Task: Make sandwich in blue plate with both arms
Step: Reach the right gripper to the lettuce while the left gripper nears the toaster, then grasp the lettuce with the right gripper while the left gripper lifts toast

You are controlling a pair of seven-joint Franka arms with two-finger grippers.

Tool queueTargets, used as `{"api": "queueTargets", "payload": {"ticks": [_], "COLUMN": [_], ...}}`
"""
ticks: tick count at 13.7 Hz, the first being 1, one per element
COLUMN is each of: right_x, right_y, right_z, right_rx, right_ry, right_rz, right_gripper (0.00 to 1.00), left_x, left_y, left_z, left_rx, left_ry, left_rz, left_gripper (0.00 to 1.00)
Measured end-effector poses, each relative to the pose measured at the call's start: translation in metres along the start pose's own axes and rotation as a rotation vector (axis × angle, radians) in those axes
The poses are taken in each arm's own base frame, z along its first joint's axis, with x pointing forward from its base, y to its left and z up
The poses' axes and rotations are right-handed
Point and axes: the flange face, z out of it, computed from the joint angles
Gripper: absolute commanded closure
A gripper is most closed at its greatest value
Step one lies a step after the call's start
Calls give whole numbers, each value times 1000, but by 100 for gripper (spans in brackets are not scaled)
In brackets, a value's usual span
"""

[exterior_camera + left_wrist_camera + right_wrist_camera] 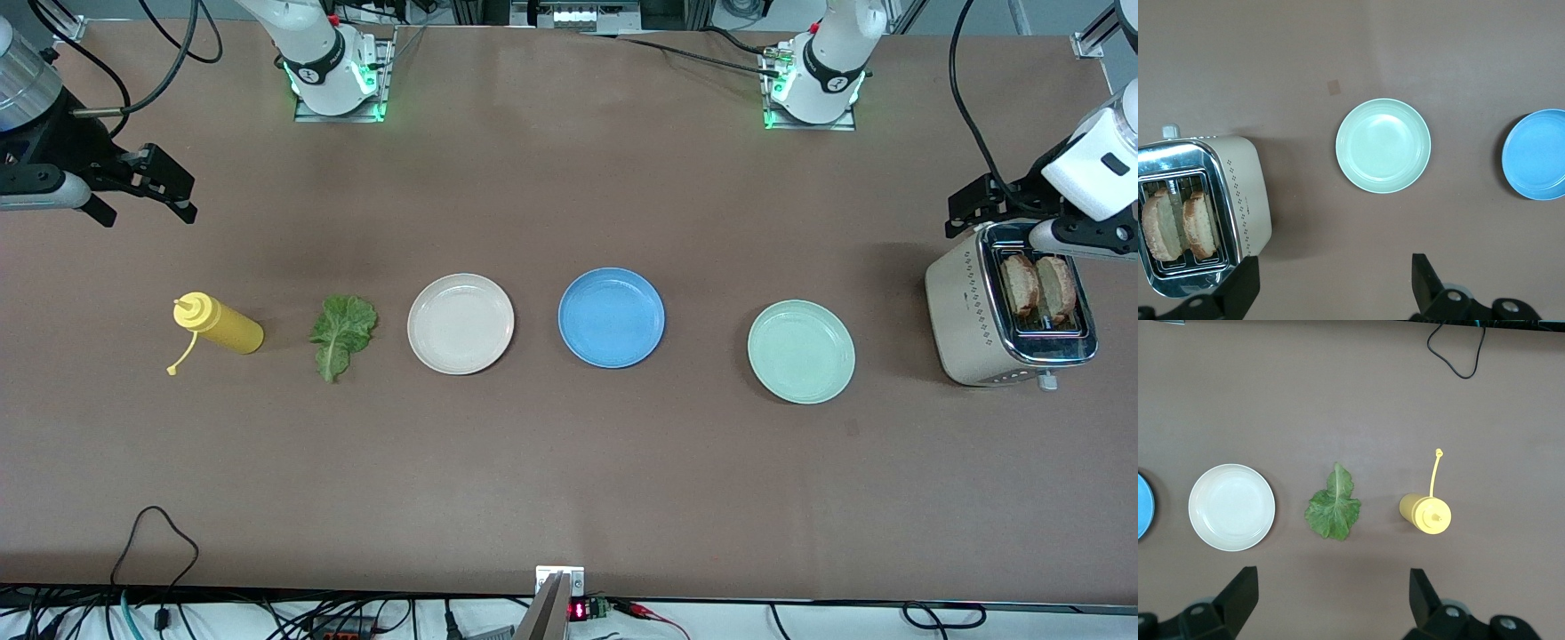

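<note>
The blue plate point(612, 317) point(1538, 155) lies empty at the table's middle; only its edge point(1143, 507) shows in the right wrist view. Two bread slices point(1038, 286) point(1179, 225) stand upright in the slots of a cream toaster point(965, 311) point(1245, 193) at the left arm's end. A green lettuce leaf point(342, 331) point(1333, 510) lies flat toward the right arm's end. My left gripper point(994, 229) point(1335, 267) hangs open above the toaster's edge and holds nothing. My right gripper point(149, 212) point(1333, 579) is open and empty, up over bare table near the lettuce and the bottle.
A cream-white plate point(460, 323) point(1231, 507) lies between the lettuce and the blue plate. A mint-green plate point(801, 351) point(1383, 145) sits between the blue plate and the toaster. A yellow squeeze bottle point(218, 324) point(1426, 513) stands upright beside the lettuce.
</note>
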Motion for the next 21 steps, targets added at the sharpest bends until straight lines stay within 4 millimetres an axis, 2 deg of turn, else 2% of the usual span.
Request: {"api": "queueTargets", "payload": {"ticks": [3,5,7,9,11,13,15,16,18,21], "right_x": [-2,-3,-4,-5,-2,3,12,18,29,41], "right_y": [1,1,2,5,5,4,1,-3,-10,-26], "right_z": [11,22,34,48,64,85,112,128,161,211], "right_rx": [-1,-1,-2,-2,-1,1,6,9,15,25], "right_ry": [-20,-43,-66,-93,-122,-150,-161,-163,-161,-164], "right_rz": [1,2,3,8,8,6,-2,-8,-19,-43], "right_gripper": [0,0,0,0,0,0,0,0,0,0], "left_x": [-5,-3,5,13,22,38,42,40,36,19], "left_y": [-1,-9,-27,-56,-87,-101,-112,-116,-120,-138], "left_z": [8,25,40,49,58,69,95,110,136,166], "left_rx": [-6,-14,-20,9,155,231,238,236,230,214], "left_ry": [-65,-125,-152,-166,-167,-101,-71,-69,-67,-114], "left_rz": [-7,-22,-53,-86,-63,9,47,59,68,44], "left_gripper": [0,0,0,0,0,0,2,5,25,36]}}
